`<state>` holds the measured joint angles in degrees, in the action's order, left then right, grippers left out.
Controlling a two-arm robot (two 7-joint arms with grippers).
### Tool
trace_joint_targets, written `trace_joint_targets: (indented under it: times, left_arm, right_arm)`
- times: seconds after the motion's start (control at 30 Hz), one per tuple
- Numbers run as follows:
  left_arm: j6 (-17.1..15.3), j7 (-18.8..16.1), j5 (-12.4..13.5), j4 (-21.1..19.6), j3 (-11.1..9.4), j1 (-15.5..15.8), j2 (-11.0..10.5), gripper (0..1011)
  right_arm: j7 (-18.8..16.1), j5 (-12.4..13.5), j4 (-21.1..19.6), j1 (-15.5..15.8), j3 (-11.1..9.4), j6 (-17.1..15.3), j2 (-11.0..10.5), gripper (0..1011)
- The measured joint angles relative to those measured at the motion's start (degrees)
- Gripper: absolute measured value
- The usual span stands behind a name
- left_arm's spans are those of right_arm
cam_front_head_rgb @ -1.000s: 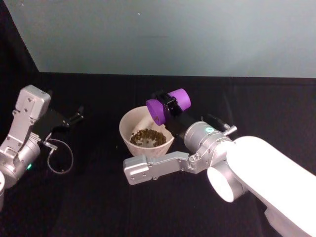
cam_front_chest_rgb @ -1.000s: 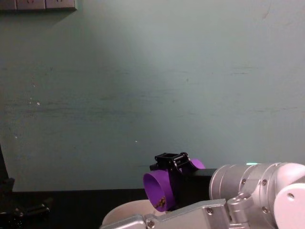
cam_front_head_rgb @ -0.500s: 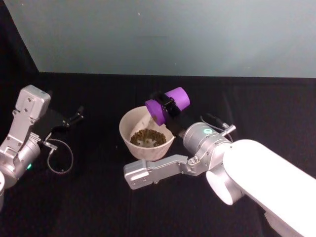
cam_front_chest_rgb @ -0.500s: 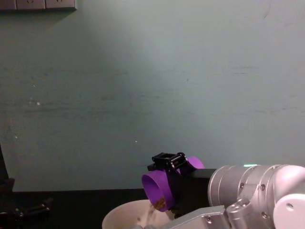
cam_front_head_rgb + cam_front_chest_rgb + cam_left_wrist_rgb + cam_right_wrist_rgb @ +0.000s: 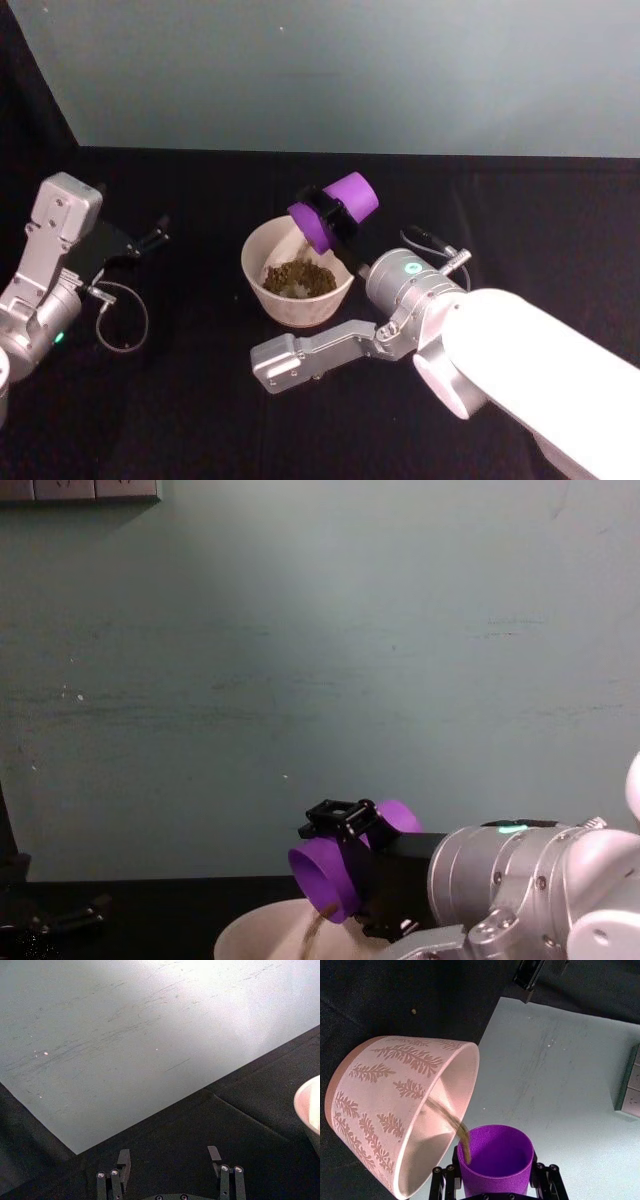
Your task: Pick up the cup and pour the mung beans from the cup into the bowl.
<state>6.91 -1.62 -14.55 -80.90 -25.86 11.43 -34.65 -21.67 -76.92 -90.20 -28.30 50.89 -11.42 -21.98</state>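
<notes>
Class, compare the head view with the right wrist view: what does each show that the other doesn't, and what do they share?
Head view, not the wrist view: the mung beans heaped on the floor of the bowl, and a cable loop beside the parked left gripper at the left of the table.
Right wrist view, not the head view: the leaf pattern on the bowl's outer wall, and a stray speck on the table.
Both: the right gripper, jaws shut on the purple cup, tipped over the bowl's rim.

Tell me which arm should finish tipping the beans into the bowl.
Right. The right gripper holds the cup tilted over the bowl, mung beans streaming in. The left gripper sits open, off to the bowl's left, holding nothing.
</notes>
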Motion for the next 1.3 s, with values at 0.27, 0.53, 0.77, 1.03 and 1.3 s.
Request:
trace_joint_targets:
  times: [0.27,0.53,0.77,1.03,1.3]
  left_arm:
    - [0.0,0.0,0.0,0.0,0.0,0.0,0.0,1000]
    - [0.0,0.0,0.0,0.0,0.0,0.0,0.0,1000]
    - [0.0,0.0,0.0,0.0,0.0,0.0,0.0,1000]
    - [0.0,0.0,0.0,0.0,0.0,0.0,0.0,1000]
    - [0.0,0.0,0.0,0.0,0.0,0.0,0.0,1000]
  right_arm:
    - [-0.09,-3.29,0.02,-0.68,1.68,-0.2,-0.6,734]
    - [0.02,-7.21,-0.16,-1.47,3.56,-0.39,-1.5,734]
    - [-0.66,-13.55,-0.63,-3.1,7.15,-0.08,-2.76,734]
    - [-2.55,-19.74,-1.1,-4.62,10.63,0.68,-3.7,734]
    - [-3.12,-20.6,-1.07,-5.02,11.25,0.91,-3.88,734]
